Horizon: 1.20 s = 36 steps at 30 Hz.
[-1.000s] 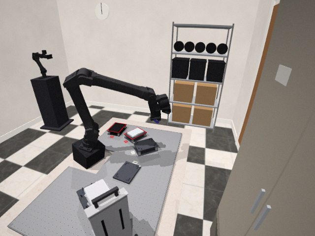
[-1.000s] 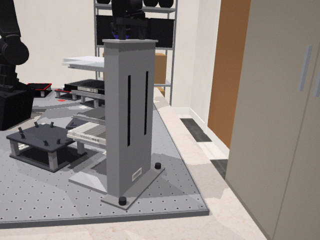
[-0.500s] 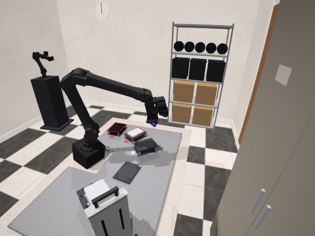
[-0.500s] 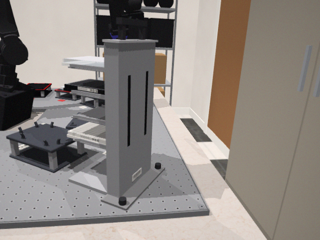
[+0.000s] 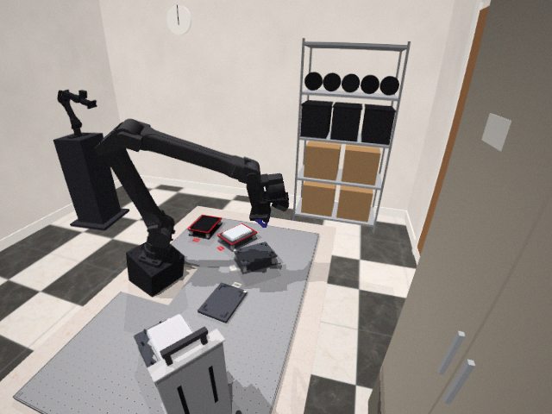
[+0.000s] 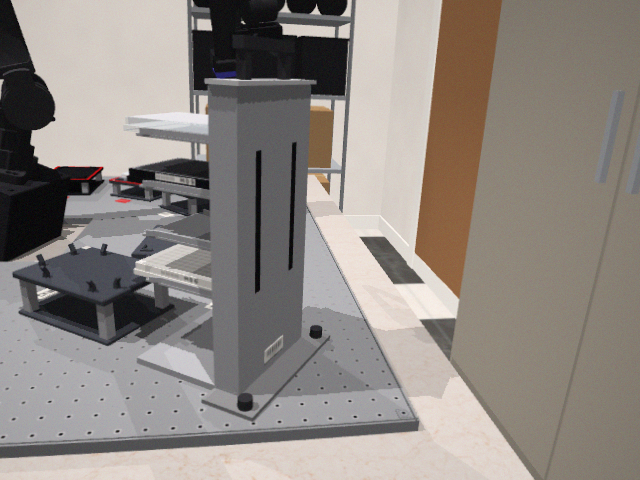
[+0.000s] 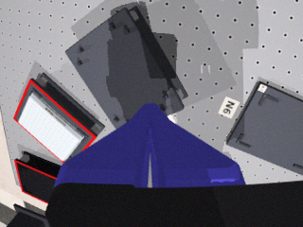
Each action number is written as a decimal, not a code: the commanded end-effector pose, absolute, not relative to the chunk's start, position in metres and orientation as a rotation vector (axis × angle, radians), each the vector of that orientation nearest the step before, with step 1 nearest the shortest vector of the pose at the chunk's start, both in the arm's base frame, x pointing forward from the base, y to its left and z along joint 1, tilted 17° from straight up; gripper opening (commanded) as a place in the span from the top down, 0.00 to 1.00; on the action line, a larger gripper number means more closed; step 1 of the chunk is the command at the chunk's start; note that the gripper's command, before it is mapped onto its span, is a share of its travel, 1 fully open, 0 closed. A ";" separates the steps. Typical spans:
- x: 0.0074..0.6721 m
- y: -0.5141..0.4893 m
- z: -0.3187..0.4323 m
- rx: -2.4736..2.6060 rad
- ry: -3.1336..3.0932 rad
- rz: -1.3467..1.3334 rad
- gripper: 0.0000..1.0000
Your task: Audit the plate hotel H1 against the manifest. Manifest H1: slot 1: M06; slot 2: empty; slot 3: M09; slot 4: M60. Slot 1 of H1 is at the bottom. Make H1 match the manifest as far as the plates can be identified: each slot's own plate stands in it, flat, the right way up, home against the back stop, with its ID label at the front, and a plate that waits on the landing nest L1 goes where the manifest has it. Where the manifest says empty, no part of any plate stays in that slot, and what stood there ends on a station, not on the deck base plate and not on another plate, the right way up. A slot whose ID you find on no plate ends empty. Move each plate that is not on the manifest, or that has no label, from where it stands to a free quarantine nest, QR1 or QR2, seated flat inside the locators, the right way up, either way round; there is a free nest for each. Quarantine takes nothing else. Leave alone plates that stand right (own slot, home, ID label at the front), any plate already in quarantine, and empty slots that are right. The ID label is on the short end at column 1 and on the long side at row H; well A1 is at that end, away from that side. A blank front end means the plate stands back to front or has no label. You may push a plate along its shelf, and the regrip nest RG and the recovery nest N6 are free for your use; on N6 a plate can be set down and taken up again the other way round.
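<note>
Gripper (image 5: pixel 264 222) hangs shut and empty above the far end of the deck base plate (image 5: pixel 290 285), its blue fingers pressed together, as I see it from the wrist view. Below it I see a white plate (image 5: pixel 237 233) in a red-rimmed quarantine nest, beside a dark one (image 5: pixel 204 223) to its left. Plate hotel H1 (image 6: pixel 256 227) stands at the near end, a white plate (image 6: pixel 173 266) jutting from a low slot.

Over by the back wall I see a metal shelf rack (image 5: pixel 304 111): five black balls (image 5: pixel 350 83) up top, three black bins (image 5: pixel 346 121) below, four cardboard boxes (image 5: pixel 342 178) under those. A round wall clock (image 5: pixel 178 19) hangs high. A black pedestal (image 5: pixel 85 178) to my left carries a small camera arm (image 5: pixel 73 104). There's a tall beige cabinet (image 5: pixel 481 249) on the right, an orange-brown door (image 6: pixel 454 134) behind it, and checkered floor (image 5: pixel 27 262) all around.
</note>
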<state>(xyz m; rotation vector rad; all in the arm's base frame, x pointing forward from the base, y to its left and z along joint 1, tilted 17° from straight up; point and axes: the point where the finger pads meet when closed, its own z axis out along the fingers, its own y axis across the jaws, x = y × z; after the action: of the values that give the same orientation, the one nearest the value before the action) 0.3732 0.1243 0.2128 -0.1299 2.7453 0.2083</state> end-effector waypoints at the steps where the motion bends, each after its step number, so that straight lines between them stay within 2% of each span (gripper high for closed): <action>1: 0.366 0.113 0.219 -0.155 2.727 0.205 1.00; 5: 0.359 0.110 0.205 -0.063 2.795 0.089 1.00; 20: 0.338 0.065 0.207 -0.052 2.767 0.086 1.00; 24: 0.330 0.062 0.195 0.040 2.835 -0.031 1.00; 36: 0.310 0.030 0.196 0.050 2.806 -0.031 1.00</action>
<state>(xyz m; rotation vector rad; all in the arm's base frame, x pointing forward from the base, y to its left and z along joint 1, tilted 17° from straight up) 0.3159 0.0352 0.1916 0.0775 2.8210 -0.0312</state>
